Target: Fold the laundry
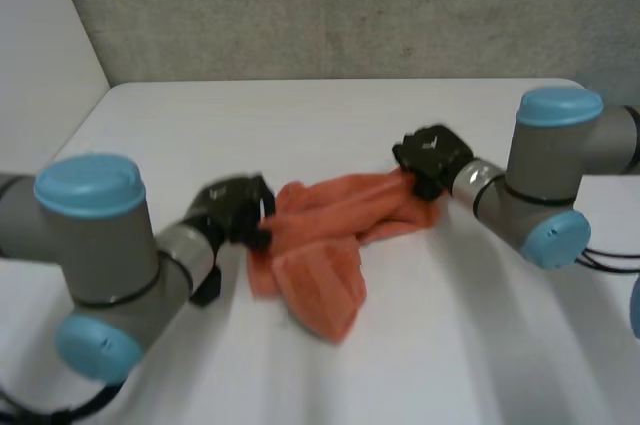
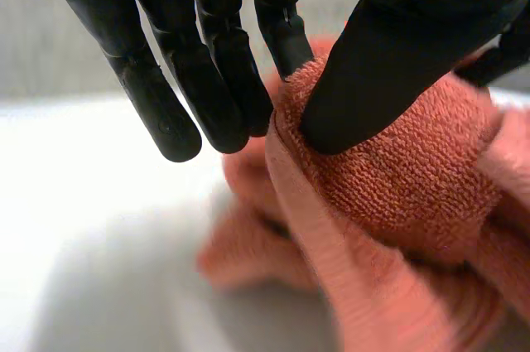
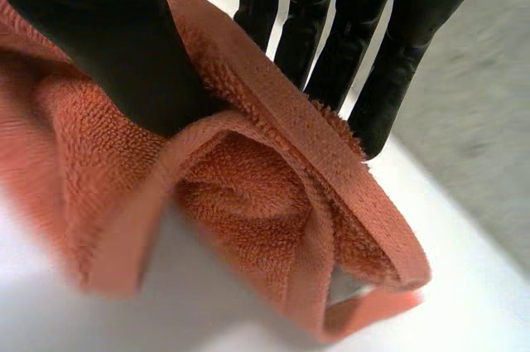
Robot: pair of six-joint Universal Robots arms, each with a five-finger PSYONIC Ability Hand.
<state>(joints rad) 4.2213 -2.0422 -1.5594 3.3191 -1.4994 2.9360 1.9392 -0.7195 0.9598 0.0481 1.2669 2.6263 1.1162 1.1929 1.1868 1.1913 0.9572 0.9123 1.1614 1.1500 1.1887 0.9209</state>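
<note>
left arm (image 1: 95, 235): nearest the camera, at 8 o'clock of the table, reaching in toward the cloth.
left hand (image 1: 232, 207): clamped on the orange towel (image 1: 325, 245) at its 9 o'clock end; left thumb (image 2: 389, 62) pressed onto a bunched fold with one finger behind it, other left fingers (image 2: 207, 79) straight and clear of the cloth.
right hand (image 1: 432, 155): pinching the towel's 2 o'clock end; right thumb (image 3: 124, 54) on top of the hem, right fingers (image 3: 397, 62) behind it.
towel: crumpled at mid-table, strung between both hands, loose flap sagging toward 6 o'clock.
why held so: probably gripped at opposite ends to draw apart and spread flat before any fold; folding proper not yet begun.
table (image 1: 300, 125): white, bare around the cloth.
wall (image 1: 350, 5): grey, at 12 o'clock, well apart from the work.
in the way: no other object; only the towel's own twisted layers, likely hiding the true corners and making an even pull harder.
</note>
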